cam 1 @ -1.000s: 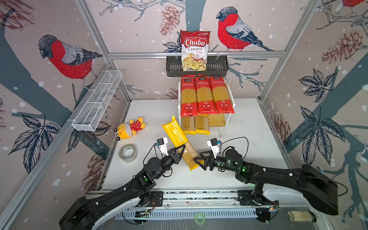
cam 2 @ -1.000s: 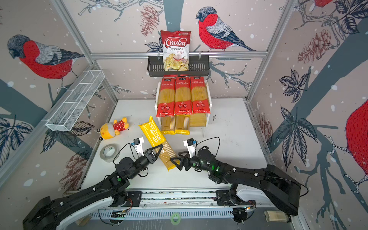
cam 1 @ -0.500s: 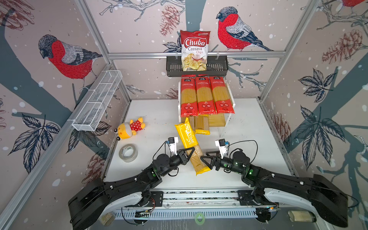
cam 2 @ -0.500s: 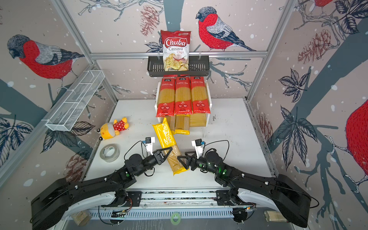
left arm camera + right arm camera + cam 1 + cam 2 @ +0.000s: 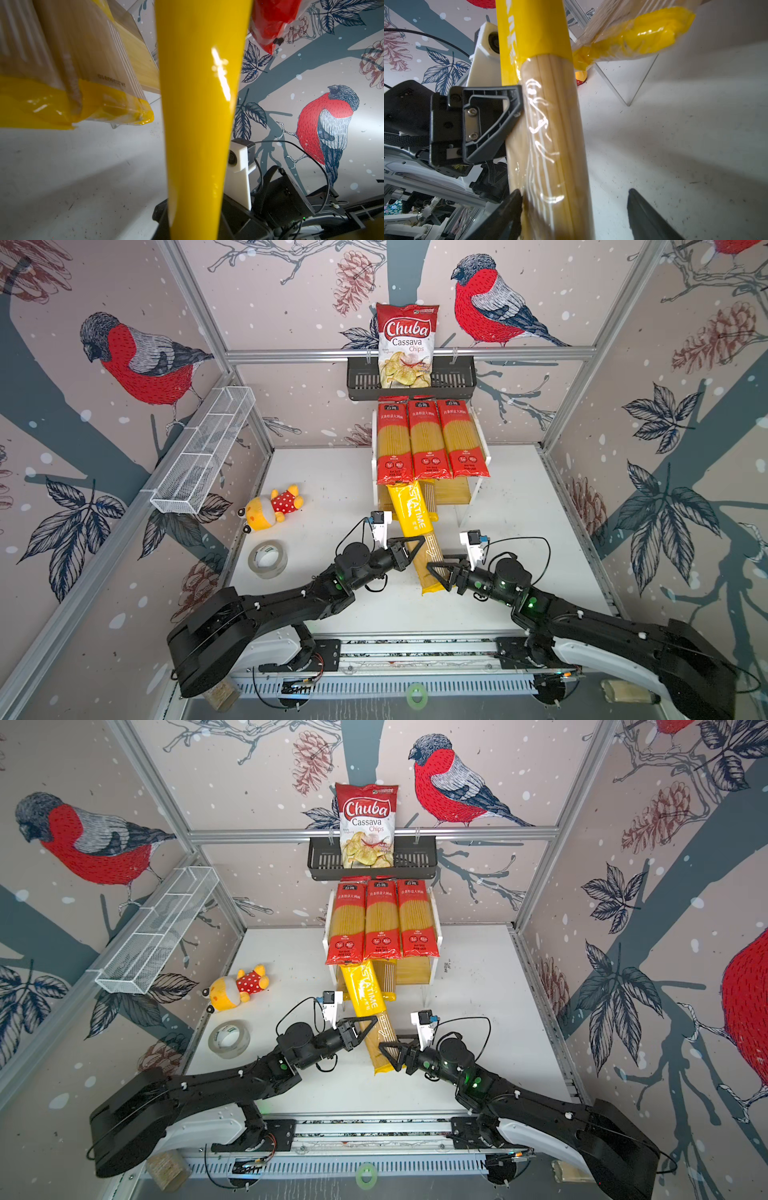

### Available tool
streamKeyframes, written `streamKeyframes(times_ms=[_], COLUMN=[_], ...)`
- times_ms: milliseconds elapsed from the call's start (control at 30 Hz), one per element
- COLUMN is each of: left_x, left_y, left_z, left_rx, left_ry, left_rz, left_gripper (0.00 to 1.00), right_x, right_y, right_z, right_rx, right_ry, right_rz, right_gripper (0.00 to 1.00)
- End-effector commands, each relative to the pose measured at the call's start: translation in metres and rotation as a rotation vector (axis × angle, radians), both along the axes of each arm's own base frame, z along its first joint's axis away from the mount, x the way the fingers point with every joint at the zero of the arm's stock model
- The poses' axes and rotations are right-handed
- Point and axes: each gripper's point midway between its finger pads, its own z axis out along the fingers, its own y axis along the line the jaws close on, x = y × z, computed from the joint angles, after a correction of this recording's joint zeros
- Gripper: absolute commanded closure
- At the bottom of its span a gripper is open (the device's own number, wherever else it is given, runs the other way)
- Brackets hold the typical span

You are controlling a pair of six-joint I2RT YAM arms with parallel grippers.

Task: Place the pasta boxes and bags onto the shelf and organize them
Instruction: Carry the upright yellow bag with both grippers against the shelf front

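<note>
The shelf [image 5: 455, 491] stands at the back of the tabletop [image 5: 523, 522]. It is just below the black slotted basket [image 5: 457, 381], which holds the upright Chuba Cassava Chips bag [image 5: 407, 344]. Three red spaghetti packs [image 5: 424, 441] lie side by side across the upper tier, with their near ends overhanging the lower one. On the lower tier a second yellow pack [image 5: 431, 498] with a clear striped window shows next to a stretch of wooden board. The red packs cover the rest, so the number of packs lying there cannot be counted. A white wire mesh basket [image 5: 199, 456] hangs on the left frame rail.

The left gripper [image 5: 413, 548] is clamped on the yellow PASTATIME spaghetti pack [image 5: 411, 514], about where the yellow print meets the clear window. The pack's far end reaches under the red packs at the left of the lower tier, and whether it rests on the board is hidden. The right gripper [image 5: 437, 578] stands wide around the pack's clear near end. In the right wrist view one fingertip [image 5: 512, 207] touches the pack's side and the other stands apart from it, both cut off by the frame edge. In the left wrist view the pack fills the middle and hides that gripper's fingers.

A plush toy [image 5: 272, 508] and a roll of clear tape [image 5: 268, 560] lie on the left of the tabletop, apart from both arms.
</note>
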Motion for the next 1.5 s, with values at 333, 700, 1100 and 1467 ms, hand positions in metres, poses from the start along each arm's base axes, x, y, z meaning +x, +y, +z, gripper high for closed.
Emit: streamKeyframes(times_ms=[333, 700, 1100, 1467], left_x=[0.025, 0.036, 0.042, 0.042], left_y=[0.01, 0.012, 0.008, 0.011], left_z=[0.07, 0.066, 0.067, 0.059], left_rx=[-0.227, -0.302, -0.293, -0.25], left_ry=[-0.135, -0.072, -0.071, -0.065], left_rz=[-0.002, 0.008, 0.015, 0.038], left_gripper=[0.83, 0.8, 0.61, 0.32], right_x=[-0.001, 0.009, 0.02, 0.059], right_y=[-0.007, -0.013, -0.008, -0.047], right_z=[-0.003, 0.025, 0.045, 0.087], right_rx=[0.085, 0.243, 0.35, 0.489], right_ry=[0.054, 0.052, 0.044, 0.013], right_rz=[-0.029, -0.097, -0.117, -0.333], right_gripper=[0.19, 0.36, 0.79, 0.94])
